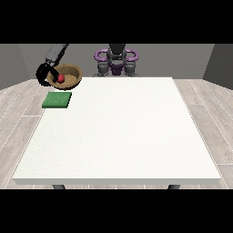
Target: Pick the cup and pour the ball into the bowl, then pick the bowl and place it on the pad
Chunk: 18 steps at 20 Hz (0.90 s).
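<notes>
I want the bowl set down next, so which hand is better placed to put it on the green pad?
The robot's right hand, at the view's left: it holds the brown wooden bowl with the red ball above the flat green square pad. No other hand shows.

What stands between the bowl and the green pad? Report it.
Nothing visible. The robot hand at the view's left holds the bowl, red ball inside, above the table's far left corner. The green pad lies just below in the view, its top bare.
</notes>
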Available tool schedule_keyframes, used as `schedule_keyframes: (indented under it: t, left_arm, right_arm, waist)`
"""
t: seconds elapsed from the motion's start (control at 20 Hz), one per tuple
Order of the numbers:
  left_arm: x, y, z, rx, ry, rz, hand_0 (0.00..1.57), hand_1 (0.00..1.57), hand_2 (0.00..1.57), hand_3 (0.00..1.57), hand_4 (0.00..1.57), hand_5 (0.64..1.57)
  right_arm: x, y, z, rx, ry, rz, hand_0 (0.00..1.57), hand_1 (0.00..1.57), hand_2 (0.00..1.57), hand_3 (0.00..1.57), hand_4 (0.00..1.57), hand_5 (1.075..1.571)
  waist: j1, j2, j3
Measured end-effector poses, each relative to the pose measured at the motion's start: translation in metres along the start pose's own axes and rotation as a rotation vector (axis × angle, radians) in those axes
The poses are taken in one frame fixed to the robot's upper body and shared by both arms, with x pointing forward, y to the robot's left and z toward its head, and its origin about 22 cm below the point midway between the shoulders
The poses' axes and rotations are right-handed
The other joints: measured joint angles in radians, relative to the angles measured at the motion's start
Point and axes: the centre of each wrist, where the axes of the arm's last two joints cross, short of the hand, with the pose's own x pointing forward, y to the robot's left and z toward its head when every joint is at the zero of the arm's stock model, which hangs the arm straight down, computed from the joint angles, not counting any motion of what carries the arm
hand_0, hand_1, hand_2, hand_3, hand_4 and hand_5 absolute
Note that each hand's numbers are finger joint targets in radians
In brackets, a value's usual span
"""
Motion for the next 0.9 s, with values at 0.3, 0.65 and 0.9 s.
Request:
schedule_keyframes:
  t: [0.3,0.65,0.9]
  left_arm:
    - [-0.010,0.013,0.011,0.027,-0.006,-0.002,0.00,0.00,0.00,0.00,1.21,1.548]
    - [-0.016,0.031,0.021,0.047,-0.040,-0.008,0.00,0.00,0.00,0.00,1.22,1.553]
    - [-0.014,0.038,0.023,0.046,-0.070,-0.017,0.00,0.00,0.00,0.00,1.21,1.555]
  right_arm:
    - [0.043,-0.052,-0.013,-0.018,0.010,0.015,1.57,1.57,1.57,0.38,1.12,1.568]
    - [0.056,-0.057,-0.021,-0.023,-0.012,0.008,1.57,1.57,1.57,0.49,1.07,1.568]
    - [0.051,-0.039,-0.027,-0.032,-0.016,-0.065,1.57,1.57,1.57,0.45,1.05,1.569]
  waist:
    - [-0.030,0.013,0.0009]
    - [-0.039,0.055,0.0019]
    - [-0.029,0.094,0.0021]
